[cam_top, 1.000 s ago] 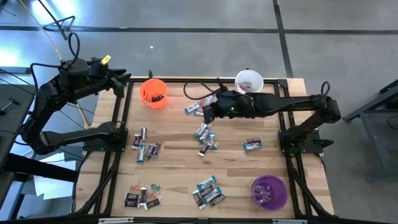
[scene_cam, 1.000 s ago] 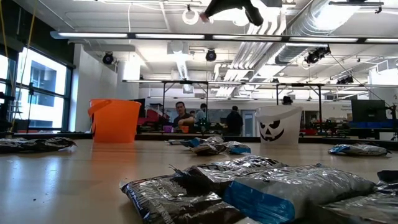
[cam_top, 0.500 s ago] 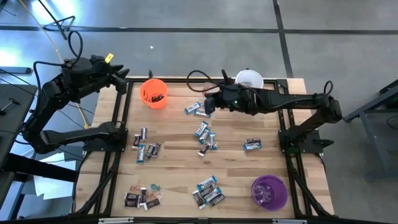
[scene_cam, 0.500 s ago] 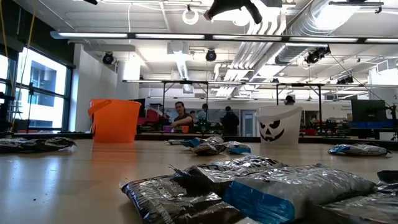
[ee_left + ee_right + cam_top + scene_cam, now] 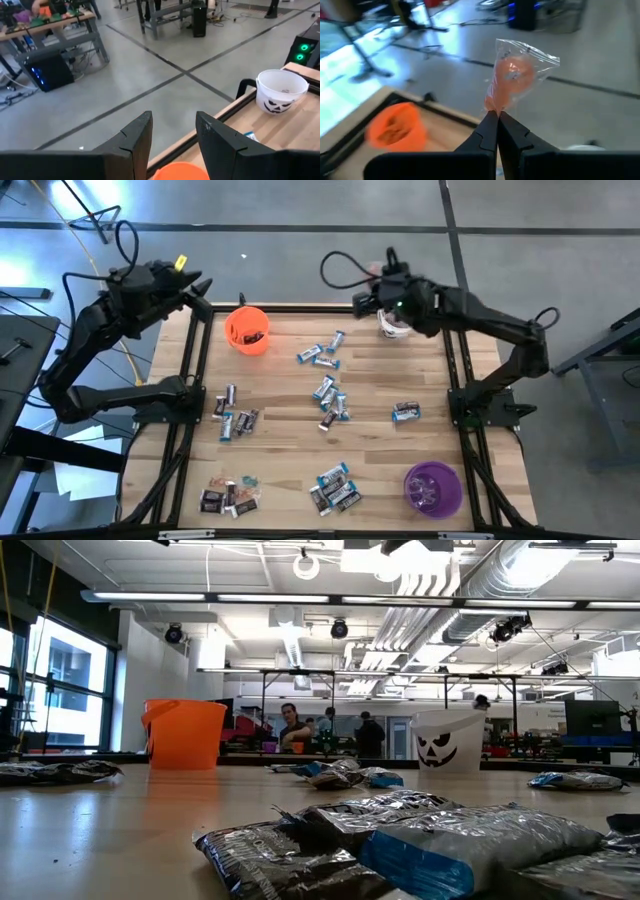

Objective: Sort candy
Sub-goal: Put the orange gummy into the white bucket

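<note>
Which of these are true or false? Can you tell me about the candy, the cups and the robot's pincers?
1. The right pincer pinches a pink wrapped candy. True.
2. The left pincer holds a candy. False: it is open and holds nothing.
3. The purple cup stands at the table's far edge. False: it stands at the near right corner.
4. The white cup has a pumpkin face. True.
5. The orange cup lies tipped over. False: it stands upright.
</note>
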You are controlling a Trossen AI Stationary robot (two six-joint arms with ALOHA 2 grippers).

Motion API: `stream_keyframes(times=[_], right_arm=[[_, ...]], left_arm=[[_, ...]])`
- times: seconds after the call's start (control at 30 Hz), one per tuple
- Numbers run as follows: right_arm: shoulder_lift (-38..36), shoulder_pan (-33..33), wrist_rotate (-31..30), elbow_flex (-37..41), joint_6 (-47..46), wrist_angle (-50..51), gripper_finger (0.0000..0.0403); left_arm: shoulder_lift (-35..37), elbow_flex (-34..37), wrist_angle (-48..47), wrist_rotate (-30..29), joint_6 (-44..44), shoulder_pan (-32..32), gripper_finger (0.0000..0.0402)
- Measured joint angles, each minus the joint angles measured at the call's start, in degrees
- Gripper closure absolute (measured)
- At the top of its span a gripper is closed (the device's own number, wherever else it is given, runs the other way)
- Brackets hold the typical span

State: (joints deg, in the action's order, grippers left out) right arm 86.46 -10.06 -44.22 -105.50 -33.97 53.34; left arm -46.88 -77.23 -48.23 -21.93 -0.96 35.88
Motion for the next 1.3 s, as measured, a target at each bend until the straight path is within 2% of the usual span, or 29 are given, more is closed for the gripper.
stream_keyframes(times=[0.2,0.43,0.67,0.8,1.07,1.3], right_arm=[[0.00,-3.39,-3.62,-5.49,-2.20,12.53,0.0403],[0.02,-10.28,-1.42,-6.19,-4.57,25.18,0.0403],[0.02,-17.82,1.52,-6.20,3.42,27.14,0.0403],[0.02,-22.51,6.99,-6.20,7.76,27.02,0.0403],[0.02,-31.38,23.70,-6.18,13.48,26.95,0.0403],[0.08,-36.48,32.08,-6.20,14.88,27.01,0.0403]], left_arm=[[-1.26,0.00,2.81,0.01,-1.81,0.00,0.0261],[-3.26,0.00,7.32,-0.02,-0.53,0.00,0.0261],[-5.33,0.00,12.02,-0.41,4.19,0.00,0.0261],[-6.43,0.00,13.92,-0.78,6.73,0.00,0.0261],[-8.49,0.00,15.59,-1.14,8.37,0.00,0.0261],[-9.81,0.00,15.56,-1.18,8.38,0.00,0.0261]])
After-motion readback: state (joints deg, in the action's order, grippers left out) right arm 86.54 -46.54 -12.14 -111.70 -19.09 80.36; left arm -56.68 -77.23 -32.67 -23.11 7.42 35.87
